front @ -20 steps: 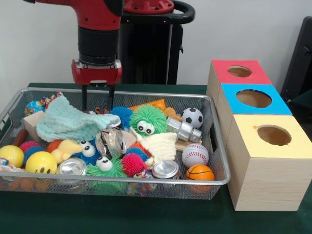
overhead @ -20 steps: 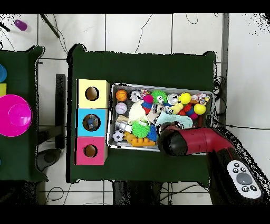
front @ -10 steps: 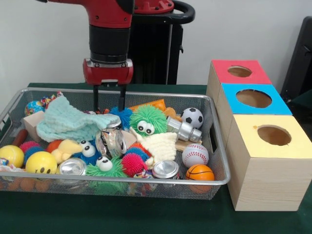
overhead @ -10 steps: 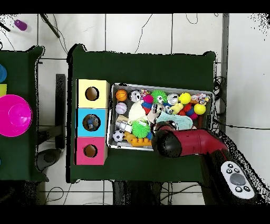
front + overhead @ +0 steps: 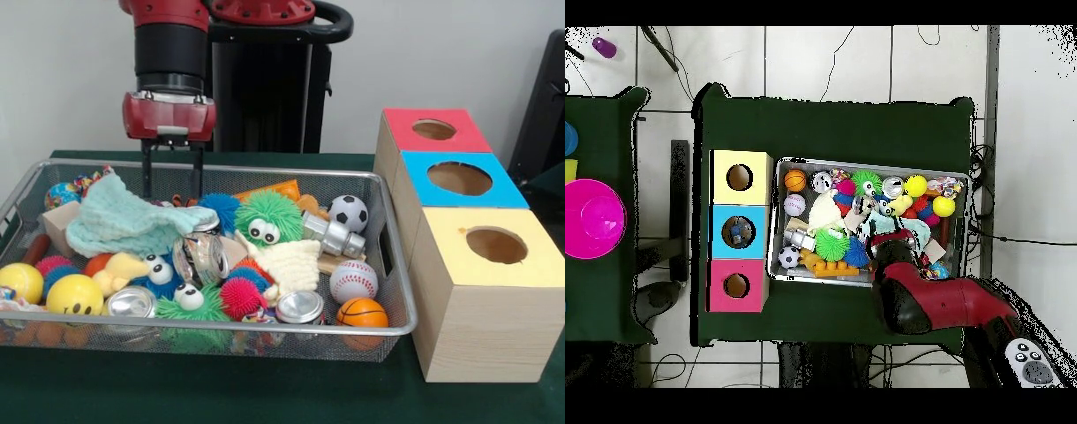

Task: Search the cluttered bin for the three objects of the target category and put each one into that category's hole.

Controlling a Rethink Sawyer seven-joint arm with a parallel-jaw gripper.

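Gripper [image 5: 170,181]: we read the two fingers as spread apart and empty, hanging over the inside of the mesh bin [image 5: 265,329].

Position: the tips stand over the back edge of the mint cloth [image 5: 119,221], toward the end of the bin far from the boxes.

Target category: the task does not name it. We judge the balls a likely set, since three sit together: the soccer ball [image 5: 348,212], the baseball [image 5: 353,281] and the basketball [image 5: 362,313].

Key relation: in the front view all three balls lie at the box end of the bin, well apart from the gripper; the soccer ball is the nearest of them. Round bodies give no long axis to align with.

Holes: the red box [image 5: 433,130], the blue box [image 5: 459,179] and the yellow box [image 5: 496,246] stand in a row beside the bin. The overhead view seems to show something inside the blue hole, though we cannot tell what.

Change: against half a second ago the gripper has shifted away from the boxes and risen slightly; the bin contents lie unchanged.
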